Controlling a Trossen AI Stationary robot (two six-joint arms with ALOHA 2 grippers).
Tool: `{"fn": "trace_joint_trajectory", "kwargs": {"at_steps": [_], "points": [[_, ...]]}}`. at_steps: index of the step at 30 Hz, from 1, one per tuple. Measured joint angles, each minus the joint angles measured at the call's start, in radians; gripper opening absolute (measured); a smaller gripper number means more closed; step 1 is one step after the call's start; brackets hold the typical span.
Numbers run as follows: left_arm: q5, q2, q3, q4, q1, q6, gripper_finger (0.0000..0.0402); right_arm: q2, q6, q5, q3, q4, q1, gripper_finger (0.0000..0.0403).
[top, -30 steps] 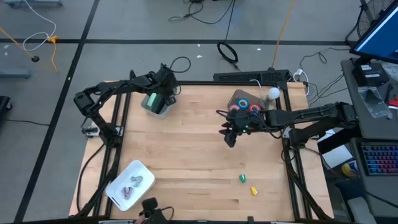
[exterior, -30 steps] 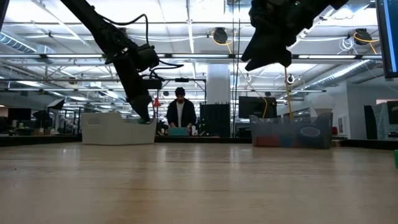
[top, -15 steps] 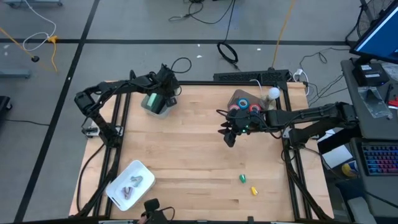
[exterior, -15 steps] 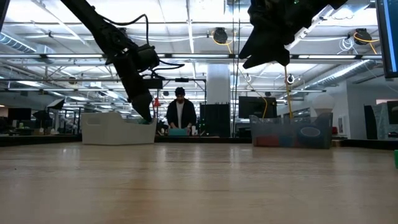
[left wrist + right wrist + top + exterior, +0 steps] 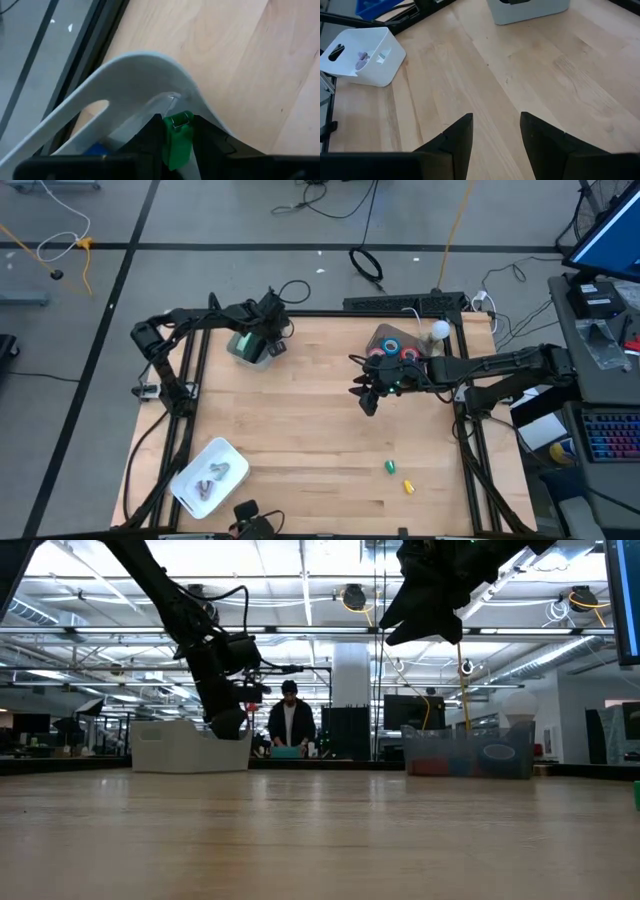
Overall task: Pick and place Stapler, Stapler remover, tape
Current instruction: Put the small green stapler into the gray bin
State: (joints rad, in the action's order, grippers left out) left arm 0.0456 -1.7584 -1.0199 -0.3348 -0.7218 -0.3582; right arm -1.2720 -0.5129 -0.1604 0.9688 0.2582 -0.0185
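My left gripper (image 5: 268, 332) hangs at the white bin (image 5: 245, 348) by the table's far left edge, shut on a small green stapler (image 5: 176, 142) with a metal end. In the left wrist view the stapler sits just inside the bin's rounded corner (image 5: 165, 70), and something blue (image 5: 95, 149) lies in the bin. My right gripper (image 5: 368, 395) is open and raised over the table's middle right, its fingers (image 5: 457, 137) apart over bare wood. The red and blue tape rolls (image 5: 392, 348) lie in a clear bin (image 5: 468, 752) at the far right. My left gripper pinches the green stapler between its two fingers, on its long sides below the metal end (image 5: 178, 120). The fingers point down into the white bin, along the stapler. Its metal end juts past the fingertips; whether it touches the bin does not show.
A second white bin (image 5: 208, 473) with grey pieces stands at the near left corner; it also shows in the right wrist view (image 5: 365, 57). Small green (image 5: 390, 467) and yellow (image 5: 408, 487) items lie on the table's near half, a little right of centre. A person (image 5: 290, 720) stands beyond the table.
My left arm has moved down, and its gripper has sunk lower into the white bin and turned a little, still shut on the green stapler. The right arm has kept still.
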Motion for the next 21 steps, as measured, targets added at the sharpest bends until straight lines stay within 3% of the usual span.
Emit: {"fn": "trace_joint_trajectory", "kwargs": {"at_steps": [14, 21], "points": [[-0.019, -0.001, 0.0, 0.053, 0.003, 0.035, 0.018, 0.0, -0.013, 0.0, 0.0, 0.0, 0.0, 0.0155], [-0.019, 0.055, 0.001, 0.046, 0.006, 0.055, 0.0192, 0.0, -0.022, 0.0, 0.0, 0.001, 0.0, 0.0155]]}}
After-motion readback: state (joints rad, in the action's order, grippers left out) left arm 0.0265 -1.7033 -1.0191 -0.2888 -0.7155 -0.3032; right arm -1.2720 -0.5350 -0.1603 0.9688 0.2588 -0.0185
